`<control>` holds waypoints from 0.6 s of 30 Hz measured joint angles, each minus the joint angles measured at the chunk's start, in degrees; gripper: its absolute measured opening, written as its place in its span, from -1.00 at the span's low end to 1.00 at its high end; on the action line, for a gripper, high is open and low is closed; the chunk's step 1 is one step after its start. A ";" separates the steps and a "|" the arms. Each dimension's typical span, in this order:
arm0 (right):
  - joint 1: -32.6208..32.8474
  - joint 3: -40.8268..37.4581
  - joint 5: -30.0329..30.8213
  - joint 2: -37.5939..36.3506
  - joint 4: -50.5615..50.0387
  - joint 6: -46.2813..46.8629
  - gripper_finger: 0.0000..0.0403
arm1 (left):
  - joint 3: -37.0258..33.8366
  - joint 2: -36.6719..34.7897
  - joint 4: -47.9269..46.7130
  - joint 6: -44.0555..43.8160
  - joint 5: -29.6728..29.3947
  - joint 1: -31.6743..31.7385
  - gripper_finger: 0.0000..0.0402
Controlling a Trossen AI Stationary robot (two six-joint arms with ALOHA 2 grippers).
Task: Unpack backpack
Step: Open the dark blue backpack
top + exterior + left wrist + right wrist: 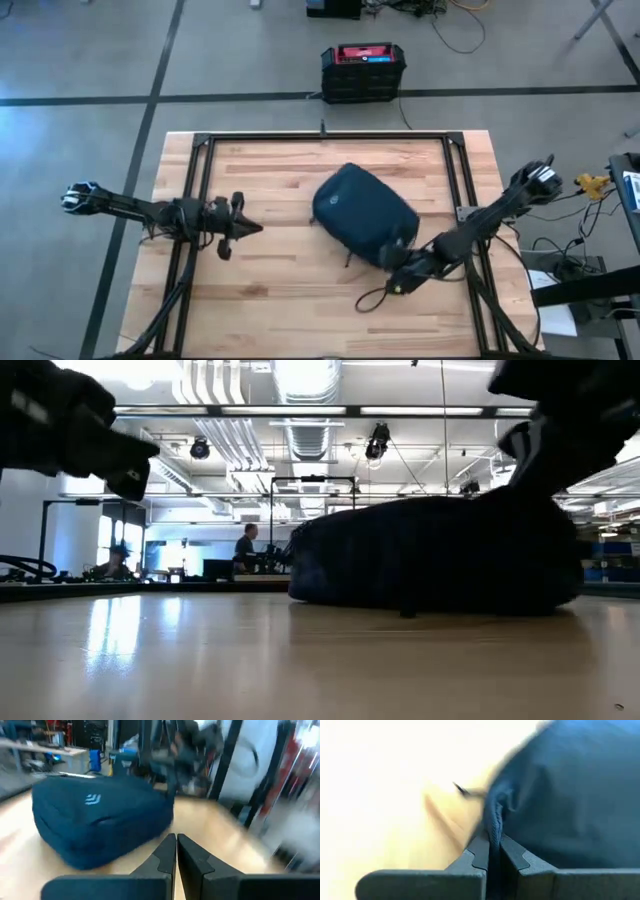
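The right end effector [491, 851] is clenched on a fold of fabric at the near-right edge of the backpack [364, 213], which lies closed on the desk [280, 290] just right of its middle. The left end effector [176, 851], clenched on nothing, hangs well to the backpack's left. The pinched fabric is best drawn slowly, with the bag steadied from its left; nothing inside the backpack can be seen.

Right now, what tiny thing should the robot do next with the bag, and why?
Probably lift the pinched fabric gently. The right gripper is shut on a fold at the backpack's edge, the backpack lies closed on the table, and the left gripper waits shut, apart from it.
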 joint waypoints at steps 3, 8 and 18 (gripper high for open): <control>-0.81 2.88 -1.38 5.25 9.42 -8.28 -1.00 | 0.00 0.05 6.47 4.34 0.25 0.04 -1.00; -1.99 9.44 -3.14 11.53 4.99 -10.72 -1.00 | 0.00 2.18 14.04 9.07 -1.48 0.04 -1.00; 4.90 15.10 -8.64 13.11 -26.91 16.63 -1.00 | 0.17 25.53 35.08 12.68 -3.97 0.04 -1.00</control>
